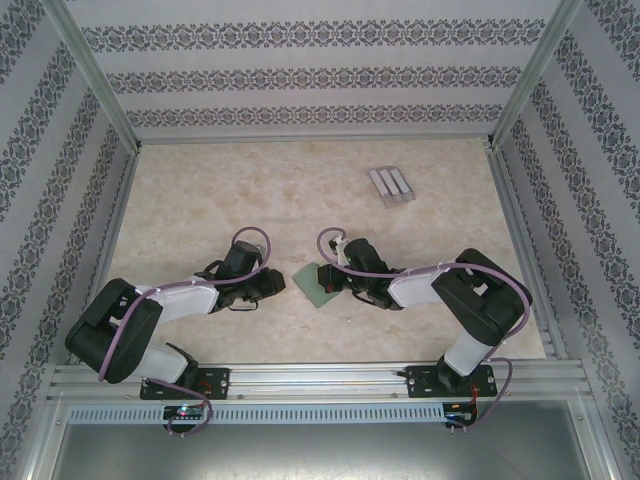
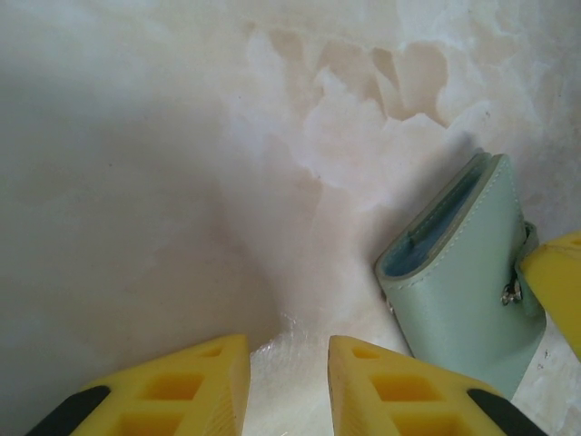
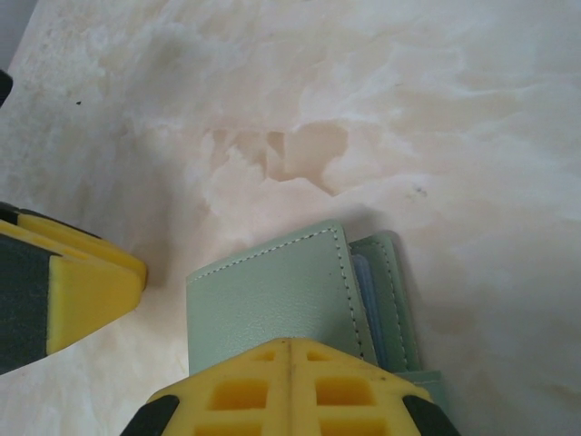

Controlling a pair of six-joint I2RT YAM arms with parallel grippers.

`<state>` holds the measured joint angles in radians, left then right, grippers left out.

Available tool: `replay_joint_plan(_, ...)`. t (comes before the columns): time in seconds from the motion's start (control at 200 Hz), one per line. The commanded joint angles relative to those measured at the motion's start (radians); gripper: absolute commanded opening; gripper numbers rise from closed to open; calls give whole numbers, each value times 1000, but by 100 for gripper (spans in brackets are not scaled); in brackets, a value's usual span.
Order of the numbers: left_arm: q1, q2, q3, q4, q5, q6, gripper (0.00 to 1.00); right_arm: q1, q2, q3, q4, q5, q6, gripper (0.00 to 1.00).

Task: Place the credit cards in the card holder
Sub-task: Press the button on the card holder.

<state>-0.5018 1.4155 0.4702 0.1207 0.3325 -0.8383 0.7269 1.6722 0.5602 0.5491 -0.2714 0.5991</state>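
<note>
- Card holder [image 1: 318, 283]: pale grey-green folding wallet with stitched edges. It lies on the tabletop [image 1: 250, 190] near the middle of the near half, between the two grippers. Its leaves are folded over, and the left wrist view shows them slightly parted along one edge.
- Blue strip [image 2: 427, 238]: shows between the wallet's leaves. Whether it is a card or the lining cannot be told.
- Snap tab [image 2: 514, 289]: small metal fitting on the wallet's right edge in the left wrist view, just beside a yellow finger of the right arm.
- Left gripper [image 2: 286, 368]: yellow fingers apart with nothing between them, low over bare tabletop. It is just left of the wallet and not touching it.
- Right gripper [image 3: 290, 386]: yellow fingers pressed together with no gap between them. The tips are over the wallet's near edge, at its right side in the top view. Whether they pinch the tab cannot be told.
- Ribbed stand [image 1: 391, 185]: pale grey and slotted, in the far right part of the table, well apart from the wallet and both arms.
- Tabletop: cream marble pattern, enclosed by patterned walls [image 1: 300, 75].
</note>
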Motion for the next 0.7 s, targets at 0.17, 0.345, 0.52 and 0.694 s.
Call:
replay_joint_plan(0.17,-12,27,-28,86,57,-2,31,10,-32,-2,28,-19,20,0)
replay_joint_plan(0.345,-36,74,-2,130,114,-3,31,10,-33,4,30,-36,22,0)
replay_joint_plan(0.52,-40,151,8,203,140,-35,29,14,1,0,46,-37,22,0)
replay_joint_plan(0.694,-44,172,10,218,138,-47,29,19,29,-7,61,-38,16,0)
